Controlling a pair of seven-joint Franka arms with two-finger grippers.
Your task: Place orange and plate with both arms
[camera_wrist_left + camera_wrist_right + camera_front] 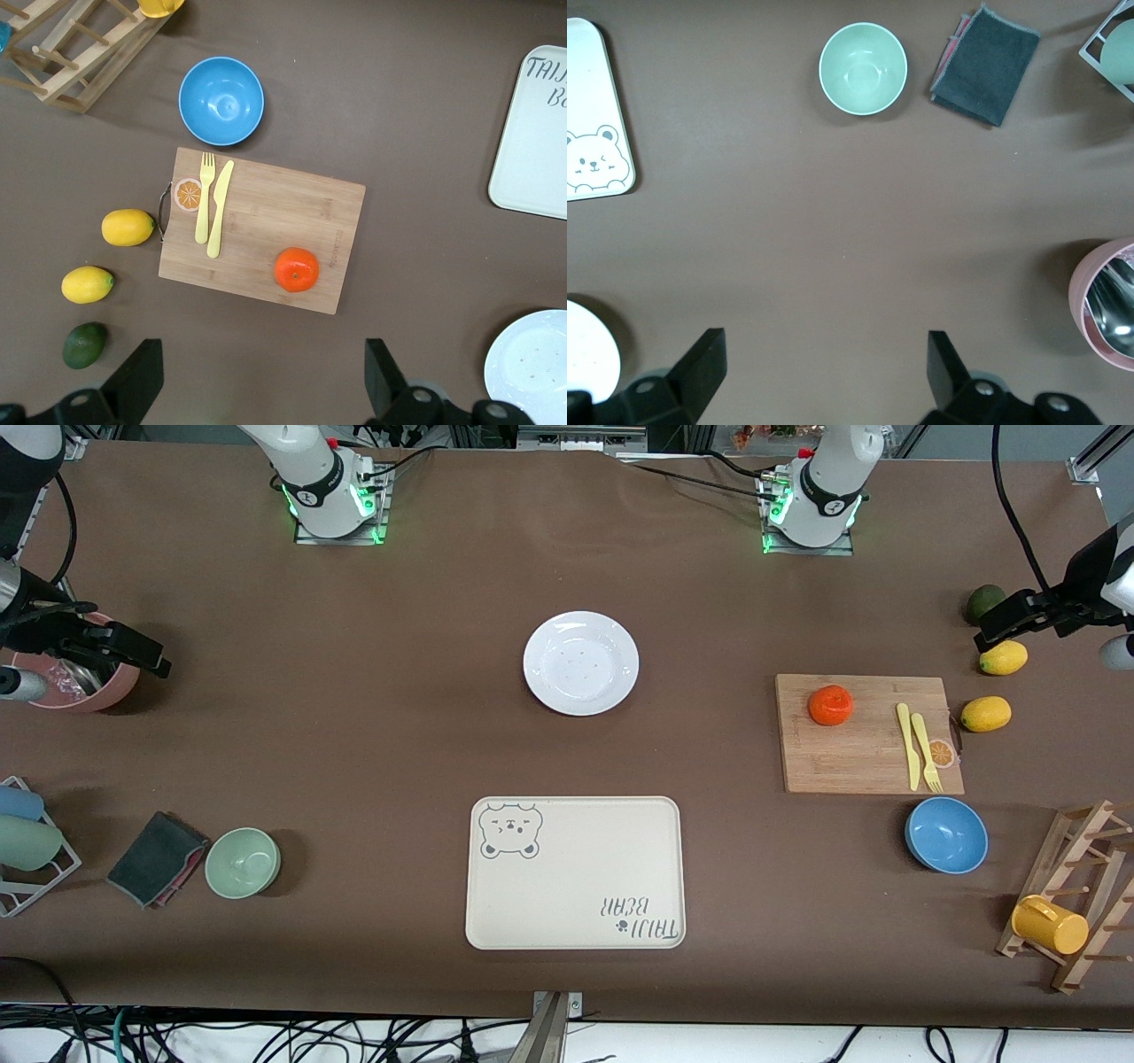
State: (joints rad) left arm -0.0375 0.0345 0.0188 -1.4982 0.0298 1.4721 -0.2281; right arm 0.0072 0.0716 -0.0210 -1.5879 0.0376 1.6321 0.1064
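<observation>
Presently: orange [831, 705] on cutting board [868, 734], plate [580, 662] mid-table; left gripper [1005, 624] and right gripper [133, 654], both spread empty, should first move inward over orange and plate, then descend.

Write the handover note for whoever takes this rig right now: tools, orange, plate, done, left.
Left tool: open, empty, up over the lime and lemons at its own end of the table.
Right tool: open, empty, up over the pink bowl at its own end.
Orange: on the cutting board, apart from the yellow fork and knife on it.
Plate: bare, mid-table, farther from the front camera than the bear tray.
Done: nothing; neither item is gripped or placed.
Left: grasp the orange and the plate, one per arm, and place them; likely the tray.
</observation>
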